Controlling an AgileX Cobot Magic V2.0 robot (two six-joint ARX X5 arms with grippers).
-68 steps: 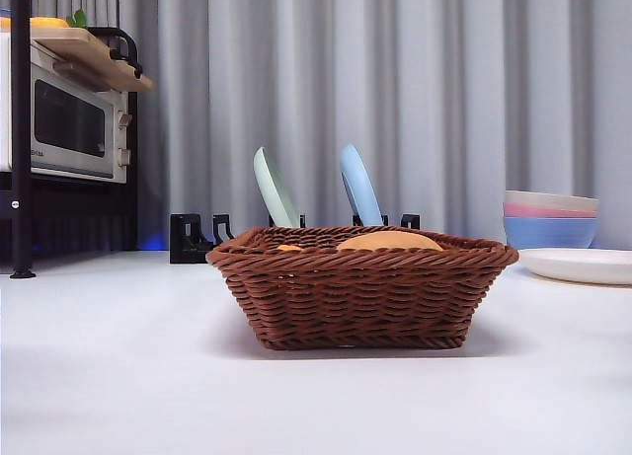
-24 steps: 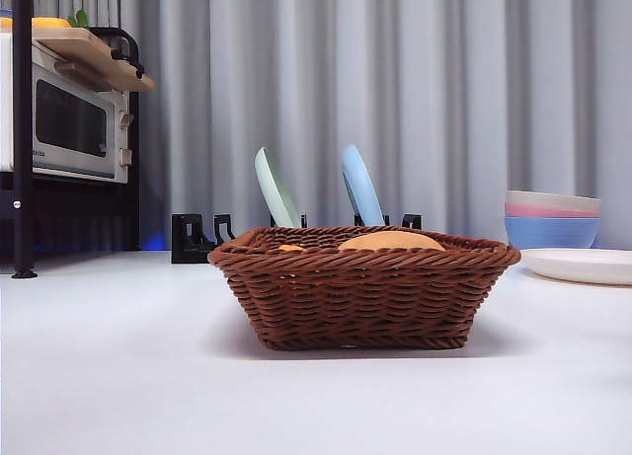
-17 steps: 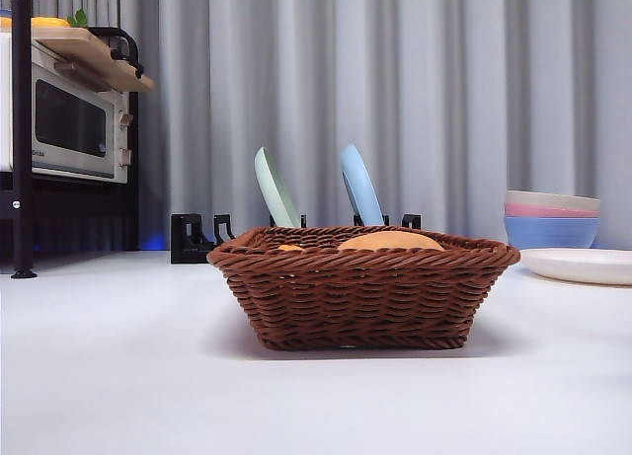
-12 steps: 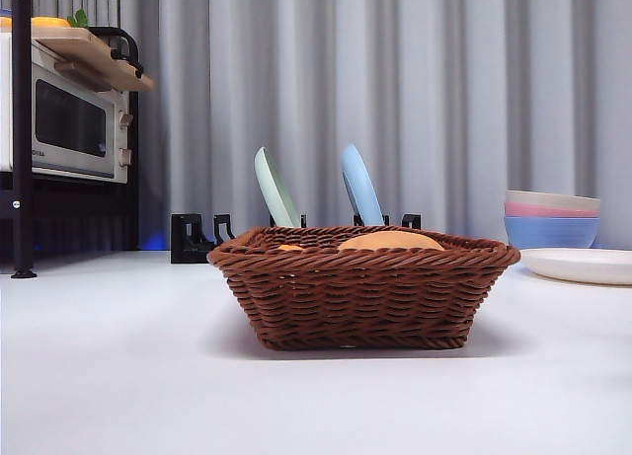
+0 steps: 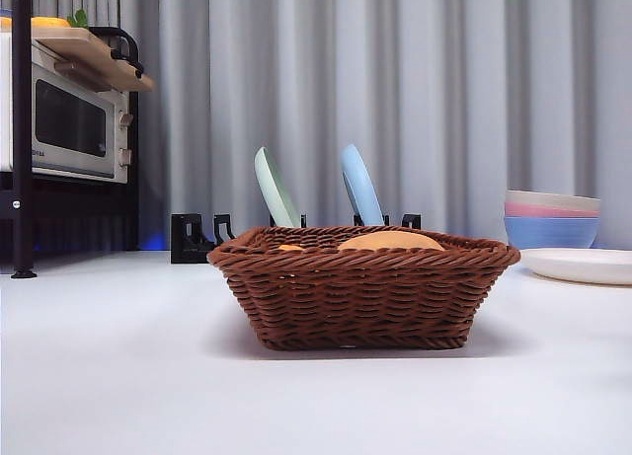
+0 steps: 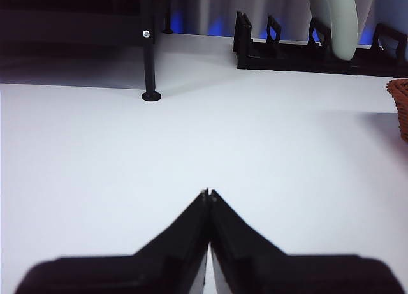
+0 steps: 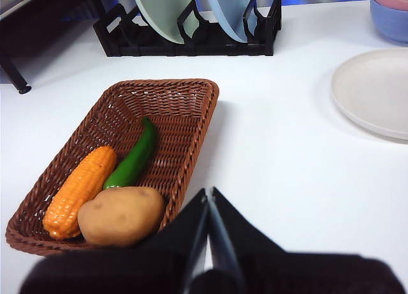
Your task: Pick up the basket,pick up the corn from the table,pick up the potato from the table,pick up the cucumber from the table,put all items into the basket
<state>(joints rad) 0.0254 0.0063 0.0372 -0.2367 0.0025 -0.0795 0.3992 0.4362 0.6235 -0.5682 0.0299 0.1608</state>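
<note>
The brown wicker basket (image 5: pixel 361 292) stands on the white table (image 5: pixel 118 376), also in the right wrist view (image 7: pixel 185 109). Inside it lie the orange corn (image 7: pixel 80 192), the green cucumber (image 7: pixel 134 157) and the tan potato (image 7: pixel 121 215). In the front view only the potato's top (image 5: pixel 390 241) and a sliver of corn (image 5: pixel 289 248) show over the rim. My right gripper (image 7: pixel 209 195) is shut and empty, above the table beside the basket. My left gripper (image 6: pixel 208 193) is shut and empty over bare table, away from the basket's edge (image 6: pixel 399 106).
A black dish rack (image 5: pixel 197 238) holds a green plate (image 5: pixel 275 189) and a blue plate (image 5: pixel 359 186) behind the basket. Stacked pastel bowls (image 5: pixel 550 219) and a white plate (image 5: pixel 583 265) are at the right. A microwave (image 5: pixel 69 124) on a black stand is at the left.
</note>
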